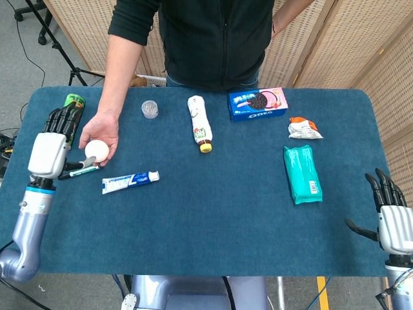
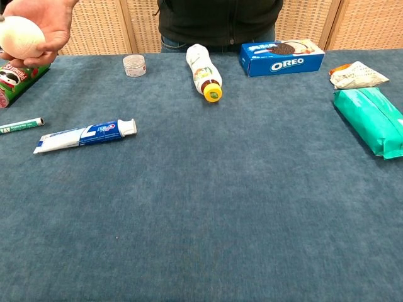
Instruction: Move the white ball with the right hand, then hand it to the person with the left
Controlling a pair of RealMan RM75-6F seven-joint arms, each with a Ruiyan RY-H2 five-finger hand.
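**White ball rests in the person's palm; both robot hands hold nothing**

The white ball [image 1: 97,150] lies in the person's hand [image 1: 103,135], cupped in the palm above the left part of the table [image 1: 213,219]; in the chest view the same ball [image 2: 21,36] sits at the top left corner, the person's fingers wrapped partly under it. The left hand [image 1: 55,139] stands just beside the ball, its dark fingers [image 1: 62,119] spread and pointing away from the robot, clear of the ball and gripping nothing; the chest view does not show this hand. The right hand [image 1: 390,210] hangs at the far right edge of the table, well apart from the ball, fingers apart and holding nothing.

Behind the left hand lies a green chip can [image 1: 72,103], mostly hidden; a green-and-white marker [image 1: 79,171] lies just under the person's hand; a toothpaste tube [image 1: 129,181] lies near it toward the robot. Further along the table sit a small clear jar [image 1: 150,109], a white bottle with a yellow cap [image 1: 200,123] on its side, a blue Oreo box [image 1: 258,104], a crumpled snack wrapper [image 1: 304,128] and a teal packet [image 1: 302,173]; the person [image 1: 213,39] stands at the far side in a black top.
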